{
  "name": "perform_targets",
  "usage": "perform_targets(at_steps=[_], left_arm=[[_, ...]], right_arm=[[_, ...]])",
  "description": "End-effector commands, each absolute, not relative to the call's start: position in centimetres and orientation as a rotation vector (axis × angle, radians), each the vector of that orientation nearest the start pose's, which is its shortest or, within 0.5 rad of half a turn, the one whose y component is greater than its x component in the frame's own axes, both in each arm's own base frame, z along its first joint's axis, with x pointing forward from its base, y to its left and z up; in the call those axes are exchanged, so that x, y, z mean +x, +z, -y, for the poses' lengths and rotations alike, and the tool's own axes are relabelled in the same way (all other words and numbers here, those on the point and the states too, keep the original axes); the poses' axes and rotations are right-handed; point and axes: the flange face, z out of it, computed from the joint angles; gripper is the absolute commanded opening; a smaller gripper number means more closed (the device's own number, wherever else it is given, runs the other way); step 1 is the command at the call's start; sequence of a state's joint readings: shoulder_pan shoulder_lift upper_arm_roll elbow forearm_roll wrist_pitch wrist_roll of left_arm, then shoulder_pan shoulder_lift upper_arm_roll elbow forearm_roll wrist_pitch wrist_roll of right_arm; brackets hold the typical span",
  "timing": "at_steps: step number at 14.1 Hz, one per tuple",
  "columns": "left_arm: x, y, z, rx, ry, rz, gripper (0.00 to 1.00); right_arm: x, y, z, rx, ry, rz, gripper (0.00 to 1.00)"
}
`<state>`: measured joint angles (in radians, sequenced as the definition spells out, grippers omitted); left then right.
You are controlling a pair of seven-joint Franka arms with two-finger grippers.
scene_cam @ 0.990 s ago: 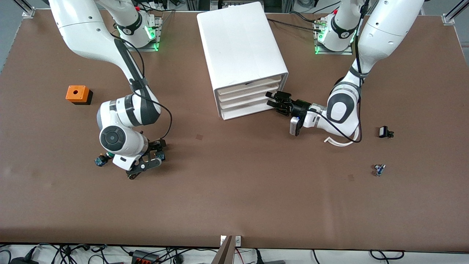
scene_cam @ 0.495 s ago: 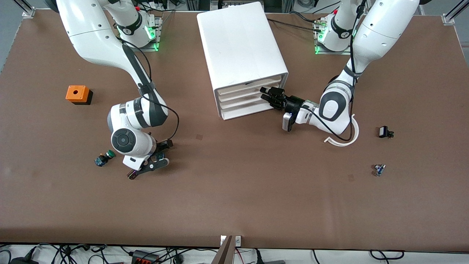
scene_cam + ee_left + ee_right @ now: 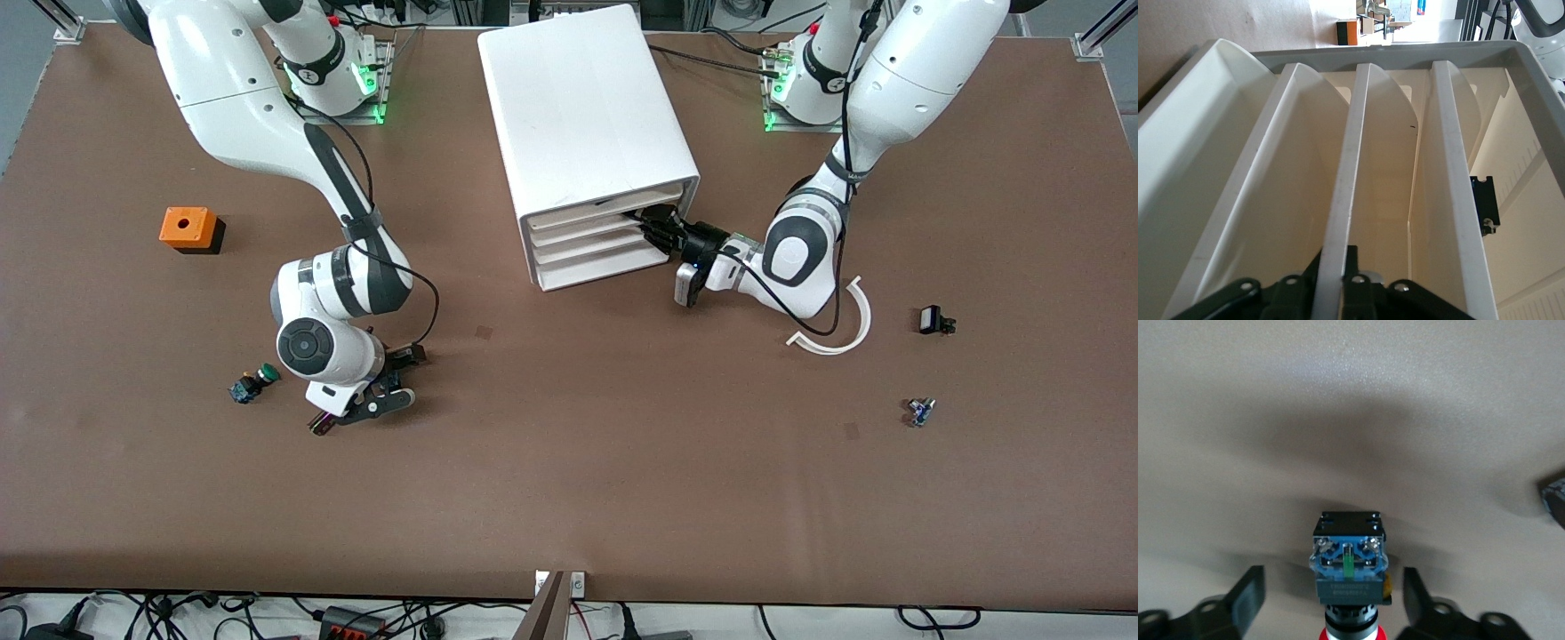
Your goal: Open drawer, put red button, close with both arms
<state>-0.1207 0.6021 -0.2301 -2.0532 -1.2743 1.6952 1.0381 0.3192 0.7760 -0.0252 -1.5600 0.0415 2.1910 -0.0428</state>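
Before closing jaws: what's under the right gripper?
The red button lies on the table between the right gripper's open jaws, its cap barely visible. Left gripper is at the drawer.

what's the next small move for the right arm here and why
Probably close the right gripper on the red button. In the right wrist view the button sits between the open fingers, which do not yet touch it. Meanwhile the left gripper is already at the drawer fronts of the cabinet.

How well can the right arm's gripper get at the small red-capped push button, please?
Probably yes: the right gripper is open around the red-capped push button, one finger either side, with nothing between.
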Motion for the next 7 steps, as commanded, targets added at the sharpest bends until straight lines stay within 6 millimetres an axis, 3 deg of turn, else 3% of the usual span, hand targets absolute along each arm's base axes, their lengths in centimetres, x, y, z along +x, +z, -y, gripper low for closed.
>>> perform_targets(at_steps=[1, 2, 3, 7], left_arm=[[47.7, 17.1, 26.5, 1.639, -0.342, 0.41, 0.01], [48.2, 17.1, 26.2, 1.64, -0.337, 0.402, 0.01], [49.2, 17.1, 25.9, 1.645, -0.319, 0.4, 0.01], [53.4, 16.3, 22.8, 1.676, -0.27, 0.39, 0.01]], right_arm=[[66.2, 17.9, -20.2, -3.085, 0.21, 0.476, 0.29], [66.2, 18.0, -20.0, -3.085, 0.212, 0.467, 0.08], [66.5, 18.4, -19.6, -3.085, 0.202, 0.463, 0.0], [69.1, 23.3, -20.4, -3.085, 0.106, 0.489, 0.0]])
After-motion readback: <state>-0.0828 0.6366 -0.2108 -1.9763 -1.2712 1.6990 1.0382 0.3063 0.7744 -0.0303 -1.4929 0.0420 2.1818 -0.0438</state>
